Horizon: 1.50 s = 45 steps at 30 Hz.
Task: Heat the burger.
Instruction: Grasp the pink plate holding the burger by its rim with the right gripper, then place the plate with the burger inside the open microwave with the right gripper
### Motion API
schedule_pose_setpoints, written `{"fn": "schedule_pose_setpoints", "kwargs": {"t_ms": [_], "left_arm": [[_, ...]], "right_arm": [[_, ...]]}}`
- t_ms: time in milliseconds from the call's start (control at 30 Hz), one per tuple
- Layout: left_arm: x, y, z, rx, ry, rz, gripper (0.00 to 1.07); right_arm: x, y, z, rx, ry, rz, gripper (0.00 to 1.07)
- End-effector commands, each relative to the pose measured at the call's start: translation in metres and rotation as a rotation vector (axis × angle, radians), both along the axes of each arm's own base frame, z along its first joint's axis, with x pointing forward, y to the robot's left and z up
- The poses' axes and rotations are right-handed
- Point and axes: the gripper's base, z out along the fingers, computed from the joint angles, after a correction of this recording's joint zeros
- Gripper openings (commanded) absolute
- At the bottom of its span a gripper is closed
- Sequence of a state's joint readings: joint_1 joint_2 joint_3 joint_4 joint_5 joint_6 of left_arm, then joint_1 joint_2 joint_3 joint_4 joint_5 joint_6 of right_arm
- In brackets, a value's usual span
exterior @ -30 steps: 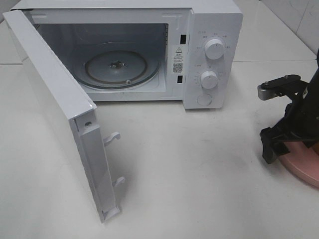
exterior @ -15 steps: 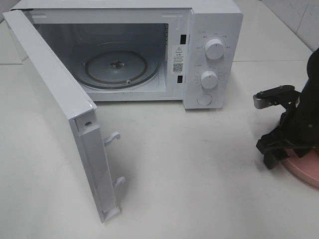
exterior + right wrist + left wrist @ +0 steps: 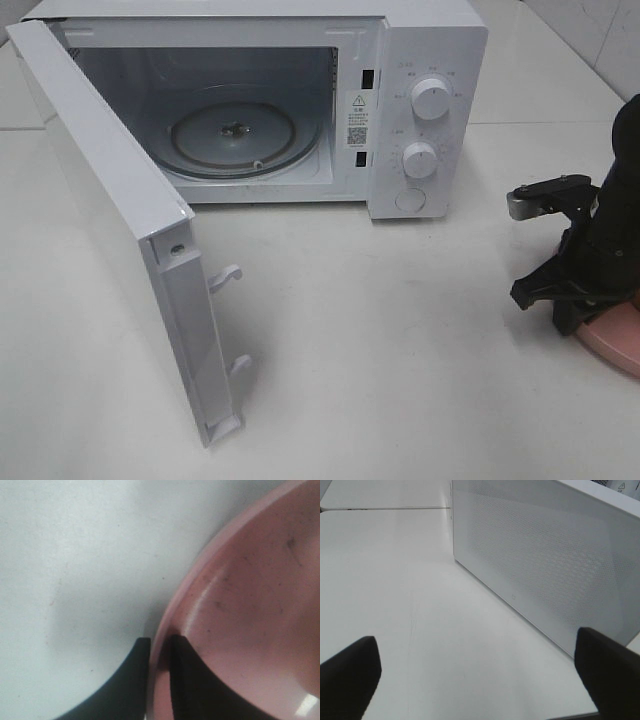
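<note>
At about four o'clock on the desk [image 3: 400, 350], hard against the edge of the overhead view, the right hand [image 3: 568, 302] is down on the pink plate [image 3: 615, 345]. Its wrist camera shows the two dark fingers nipped close together on the plate's rim, one on the outer side and one on the inner side, so the hand is nearly closed and has hold of the plate by its edge. The plate lies flat on the desk, not yet lifted as far as can be told.

Only a sliver of the burger can be seen, on the plate at the right edge of the overhead view. The stretch of plate the wrist camera shows is bare, and the rest of the plate runs out of frame, most of the burger with it.

At twelve o'clock stands the microwave [image 3: 420, 100], its door [image 3: 110, 220] swung wide toward eight o'clock and its glass turntable [image 3: 240, 135] empty. The left hand [image 3: 477, 667] is out of the overhead view; its own camera shows its fingers spread as far apart as they go, holding nothing, well above the desk and looking at the outer face of the open door.

So the opening of the oven is done and the plate is gripped. What is left appears to be most of the job: carrying the plate across to twelve o'clock, setting it on the turntable, letting go, closing the door and turning the dials [image 3: 430, 98].
</note>
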State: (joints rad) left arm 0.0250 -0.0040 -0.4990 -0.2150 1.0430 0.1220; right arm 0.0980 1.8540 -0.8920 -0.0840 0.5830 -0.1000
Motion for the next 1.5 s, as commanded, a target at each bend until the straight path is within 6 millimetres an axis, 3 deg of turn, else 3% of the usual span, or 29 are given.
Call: {"fn": "schedule_pose_setpoints", "kwargs": {"t_ms": [33, 600, 1033, 1500], "left_arm": [[-0.003, 0.000, 0.000, 0.000, -0.028, 0.000, 1.03], [-0.003, 0.000, 0.000, 0.000, -0.028, 0.000, 1.03], [-0.003, 0.000, 0.000, 0.000, -0.028, 0.000, 1.03], [-0.003, 0.000, 0.000, 0.000, -0.028, 0.000, 1.03]], "right_arm": [[-0.002, -0.002, -0.006, -0.009, 0.038, -0.017, 0.01], [-0.007, -0.008, 0.023, -0.126, -0.039, -0.080, 0.00], [-0.030, -0.003, 0.043, -0.271, -0.121, -0.062, 0.00], [-0.061, 0.015, 0.061, -0.354, -0.166, 0.054, 0.00]]}}
